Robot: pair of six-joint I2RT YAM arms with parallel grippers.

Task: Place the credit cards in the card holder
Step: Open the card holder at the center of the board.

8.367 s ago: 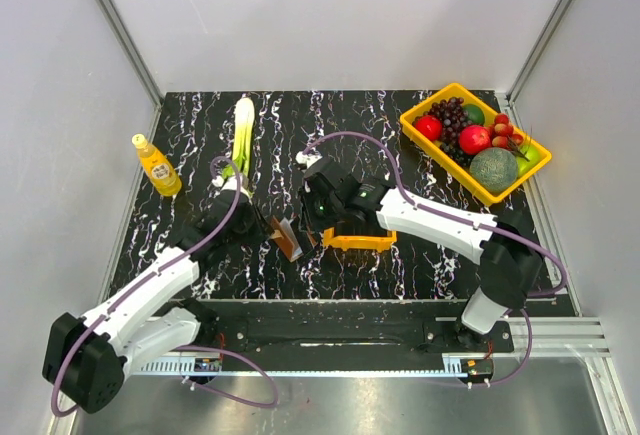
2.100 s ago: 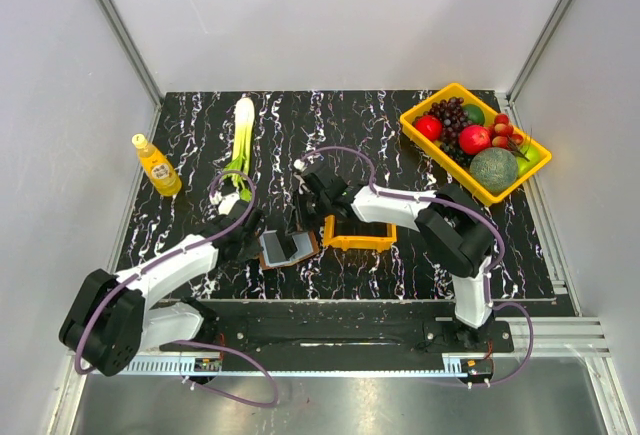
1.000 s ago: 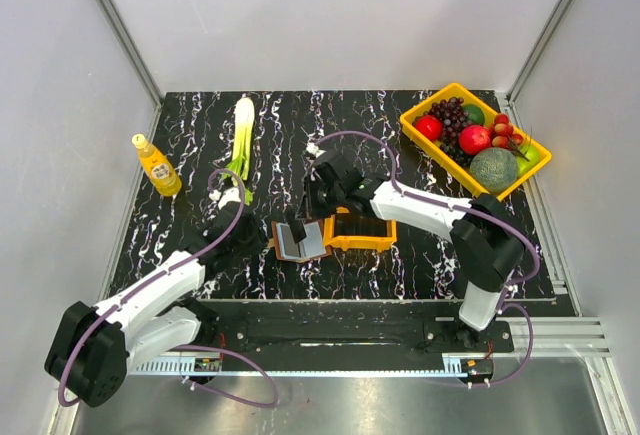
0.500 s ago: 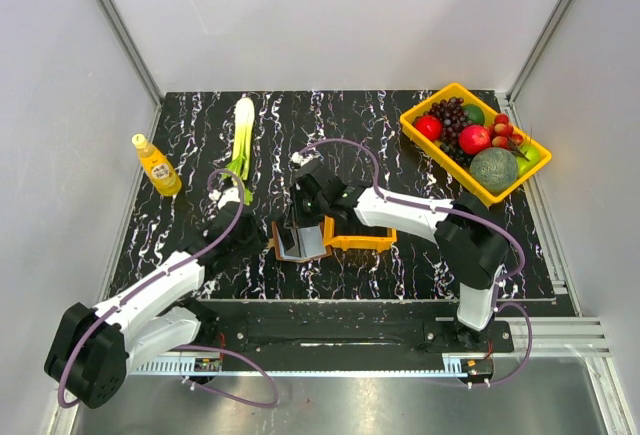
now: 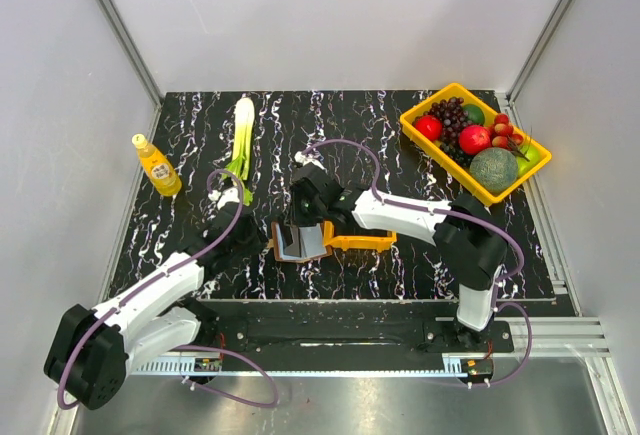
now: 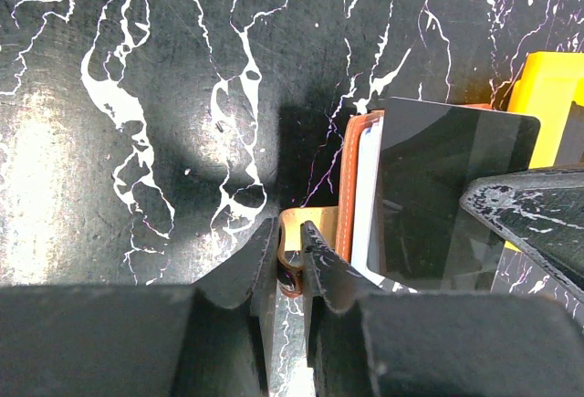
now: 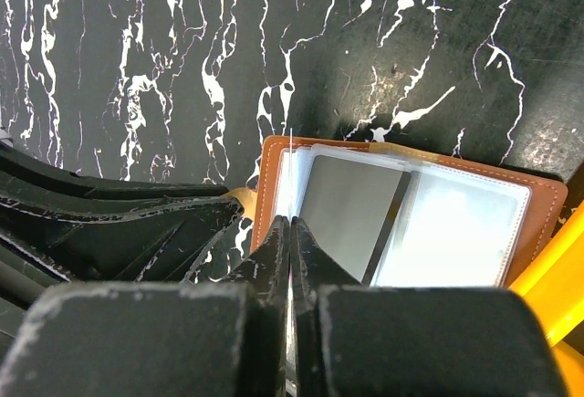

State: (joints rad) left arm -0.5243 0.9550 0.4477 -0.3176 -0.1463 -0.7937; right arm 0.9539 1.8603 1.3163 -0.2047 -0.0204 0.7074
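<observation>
Black marbled surface [image 5: 195, 140], white walls around. Card holder [image 5: 300, 242] lying open mid-frame from above, right beside the orange bin [image 5: 360, 245]. Left hand [image 6: 290, 237] pinching its brown edge, probably to pin it down. Right hand [image 7: 290, 225] clenched on a credit card [image 6: 447, 178], edge-down over a sleeve.

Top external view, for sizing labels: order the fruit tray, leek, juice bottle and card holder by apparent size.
Largest: fruit tray
Then: leek
juice bottle and card holder look roughly alike, holder partly covered
</observation>
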